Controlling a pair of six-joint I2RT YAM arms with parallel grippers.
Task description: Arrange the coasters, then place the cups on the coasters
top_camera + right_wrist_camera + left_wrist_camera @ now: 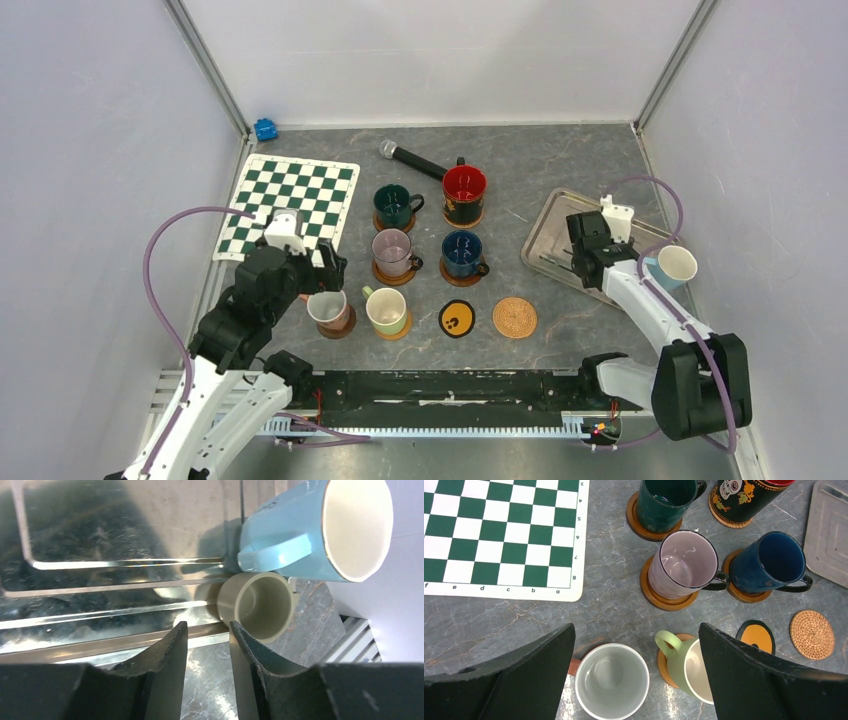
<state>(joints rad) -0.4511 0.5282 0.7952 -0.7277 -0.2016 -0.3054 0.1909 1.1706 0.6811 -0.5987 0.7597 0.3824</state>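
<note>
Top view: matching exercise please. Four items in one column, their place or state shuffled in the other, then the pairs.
Column A
1. light blue cup
2. pale green cup
3. woven coaster
4. microphone

Column B
a. lying farthest back of the four
b. bare, no cup on it
c. at the right edge of the metal tray
d. standing on an orange coaster

Pairs: 1-c, 2-d, 3-b, 4-a
</note>
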